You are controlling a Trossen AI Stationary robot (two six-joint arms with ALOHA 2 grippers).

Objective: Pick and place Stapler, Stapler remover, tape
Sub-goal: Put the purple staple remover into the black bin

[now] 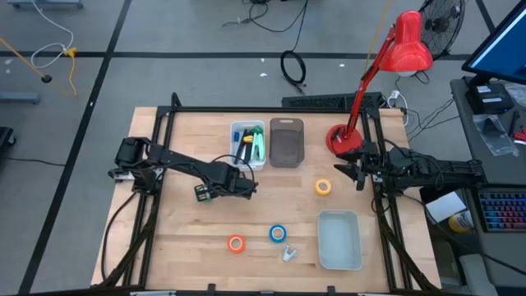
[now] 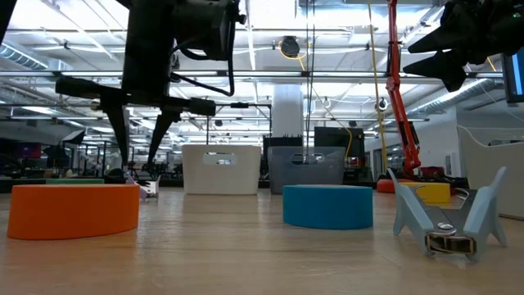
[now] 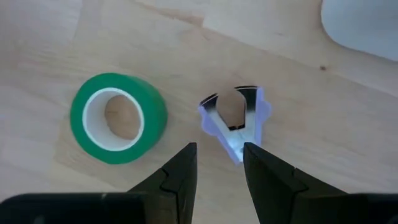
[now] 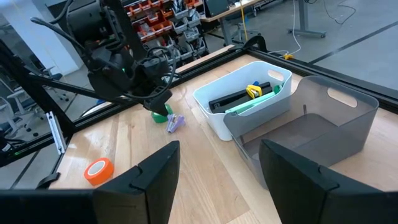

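1. While the white bin (image 1: 247,145) already holds staplers and other small tools, most of the task's things lie loose on the table (image 1: 189,238), so I judge the job partly done.
2. Just in front of that white bin, the left gripper (image 3: 219,163) hovers over a purple staple remover (image 3: 236,121) with its fingers parted and nothing between them; a green tape roll (image 3: 118,117) lies beside the remover.
3. Well away from the white bin, toward the table's front edge, sit the orange tape roll (image 1: 236,243), the blue tape roll (image 1: 278,233) and a second, pale staple remover (image 1: 287,252).
4. To the right of the white bin, past the empty grey bin (image 1: 286,142), the yellow tape roll (image 1: 323,187) is unplaced.
5. Beyond that roll, farther right of the white bin, the right gripper (image 1: 352,168) waits, partly open and empty.
6. A pale tray (image 1: 339,239) holds nothing that I can see.
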